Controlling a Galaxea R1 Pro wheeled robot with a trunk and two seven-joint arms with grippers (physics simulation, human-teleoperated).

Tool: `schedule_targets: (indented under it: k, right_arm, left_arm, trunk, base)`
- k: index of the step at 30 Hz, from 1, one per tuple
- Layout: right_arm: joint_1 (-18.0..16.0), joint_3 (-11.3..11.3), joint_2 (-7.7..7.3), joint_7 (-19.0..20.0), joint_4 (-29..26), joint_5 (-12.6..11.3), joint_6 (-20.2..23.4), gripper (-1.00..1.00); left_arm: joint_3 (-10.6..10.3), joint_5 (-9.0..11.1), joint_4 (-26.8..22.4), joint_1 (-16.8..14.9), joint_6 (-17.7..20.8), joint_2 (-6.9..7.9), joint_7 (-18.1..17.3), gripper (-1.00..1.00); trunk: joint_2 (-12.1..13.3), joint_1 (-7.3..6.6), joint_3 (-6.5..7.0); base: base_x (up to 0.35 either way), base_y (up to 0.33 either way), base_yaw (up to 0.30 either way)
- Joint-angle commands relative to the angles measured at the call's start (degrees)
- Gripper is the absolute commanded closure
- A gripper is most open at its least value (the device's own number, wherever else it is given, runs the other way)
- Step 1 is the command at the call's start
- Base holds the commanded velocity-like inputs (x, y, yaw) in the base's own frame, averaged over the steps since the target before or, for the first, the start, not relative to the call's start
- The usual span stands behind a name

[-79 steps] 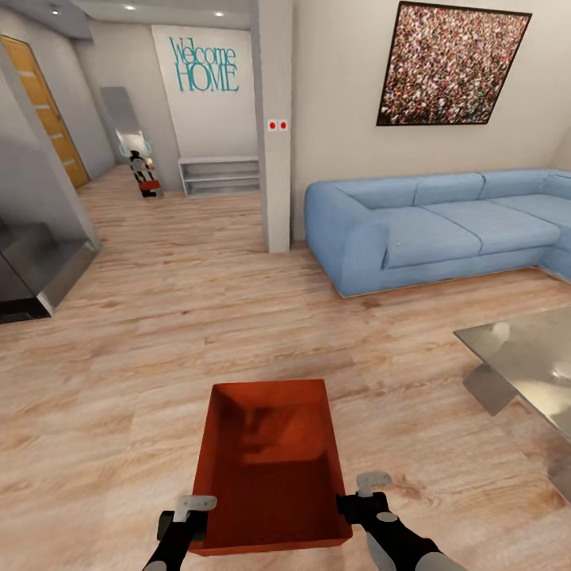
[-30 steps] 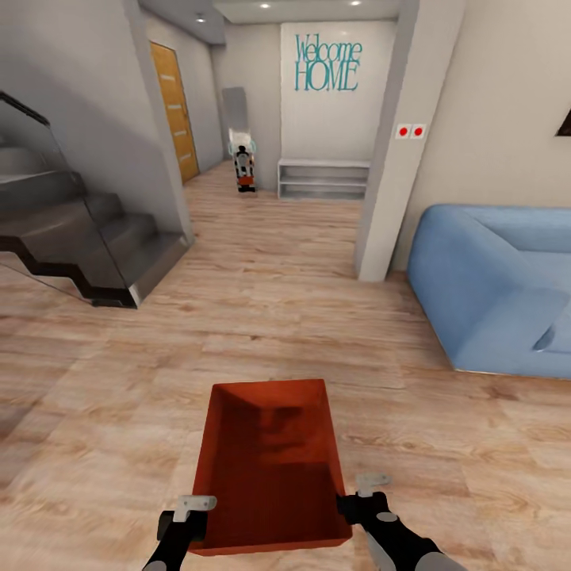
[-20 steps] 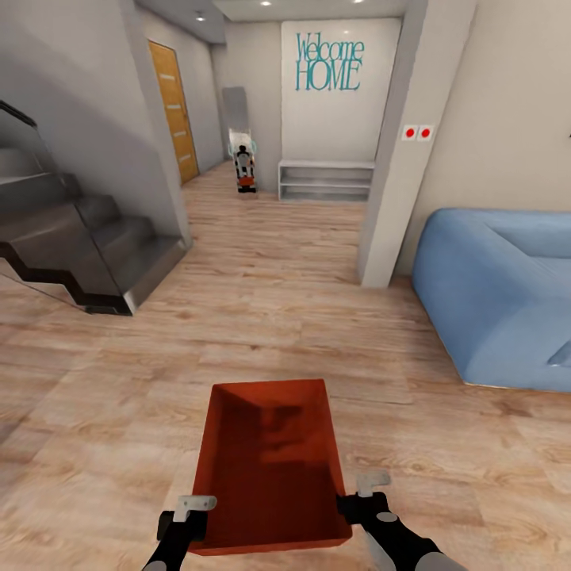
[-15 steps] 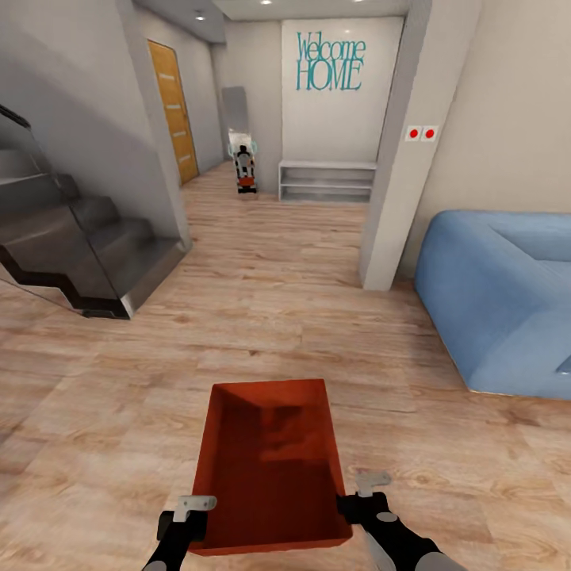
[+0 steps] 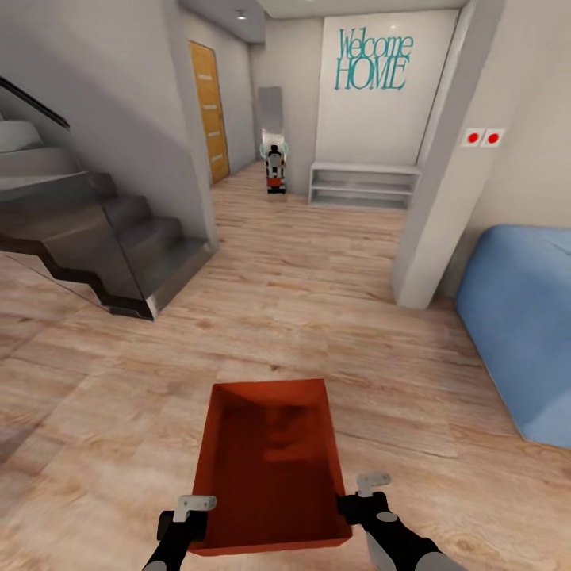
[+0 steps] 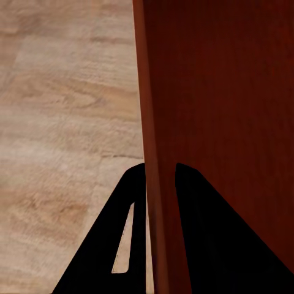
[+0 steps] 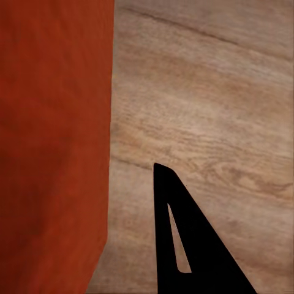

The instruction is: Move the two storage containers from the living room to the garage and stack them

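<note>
Fingers of my left gripper [image 6: 160,184] pinch one long wall of the orange-red storage container [image 5: 270,464], one finger on each face. Whether my right gripper [image 5: 358,501] at the opposite wall is closed I cannot tell. Held between both, the container hangs above the wood-plank floor [image 5: 317,317], staircase [image 5: 95,238] left, blue sofa [image 5: 519,333] right.

We are holding a container [image 5: 270,464] in front of us between the left gripper [image 5: 187,519] and right gripper [image 5: 358,500], over the plank floor [image 5: 301,317]; stairs [image 5: 95,238] are rising at left, a sofa [image 5: 523,333] is sitting at right, and a shelf [image 5: 363,185] is standing far ahead
</note>
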Motion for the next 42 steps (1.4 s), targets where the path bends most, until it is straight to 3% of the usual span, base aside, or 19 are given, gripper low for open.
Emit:
schedule_targets:
  k: [1,33,42]
  right_arm:
    - [-0.1,-0.3,-0.25,-0.7,0.0,0.3,-0.2,1.00]
    - [-0.1,-0.3,-0.25,-0.7,0.0,0.3,-0.2,1.00]
    - [-0.1,-0.3,-0.25,-0.7,0.0,0.3,-2.1,1.00]
  left_arm:
    - [0.7,-0.1,0.1,0.0,-0.3,0.03,0.9,1.00]
    - [0.7,-0.1,0.1,0.0,-0.2,0.03,0.8,1.00]
    - [0.7,-0.1,0.1,0.0,-0.2,0.03,0.8,1.00]
  trunk:
    - [0.0,0.03,-0.04]
    - [0.0,0.03,-0.04]
    - [0.0,0.03,-0.04]
  base:
    - [0.347,0.000,0.095]
    - [0.347,0.000,0.008]
    - [0.347,0.000,0.000]
